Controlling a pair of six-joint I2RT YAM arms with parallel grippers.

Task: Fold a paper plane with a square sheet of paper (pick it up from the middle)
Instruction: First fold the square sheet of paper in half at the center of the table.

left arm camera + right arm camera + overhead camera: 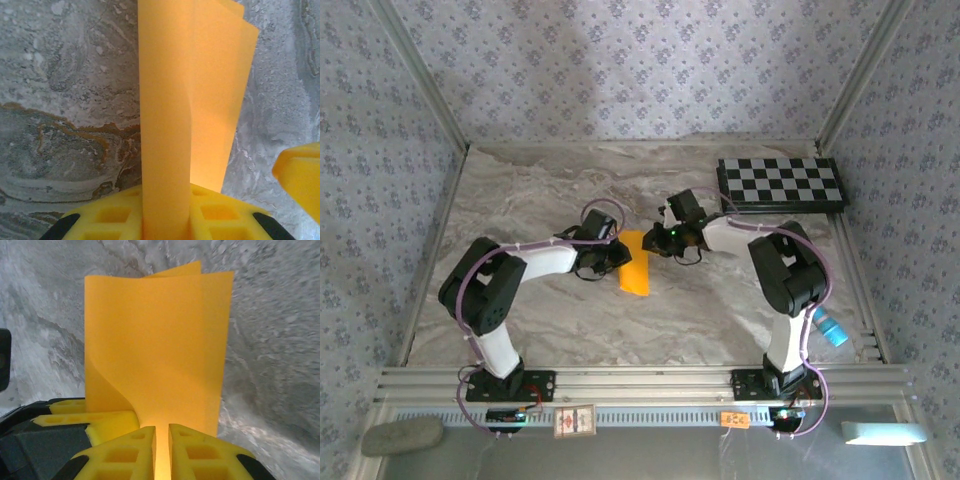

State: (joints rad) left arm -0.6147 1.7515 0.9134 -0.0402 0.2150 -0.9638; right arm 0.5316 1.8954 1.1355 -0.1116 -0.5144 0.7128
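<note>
The square sheet of paper (pixel 638 272), plain orange-yellow, is lifted off the marble table and bent double between both grippers. In the left wrist view the sheet (pixel 200 90) rises as a folded strip out of my left gripper (pixel 166 220), which is shut on it. In the right wrist view the sheet (pixel 155 340) stands upright with two layers showing at its top edge, and my right gripper (pixel 161 455) is shut on its lower edge through a narrow slit. From above, the left gripper (pixel 617 256) and right gripper (pixel 655 240) meet at the sheet's upper end. No paper plane is in view.
A black-and-white checkerboard (pixel 780 183) lies at the back right. A blue object (pixel 830 330) sits by the right rail. Patterned walls close in three sides, and an aluminium rail (pixel 640 380) runs along the front. The left gripper's yellow fingers (pixel 90 420) show beside the right one.
</note>
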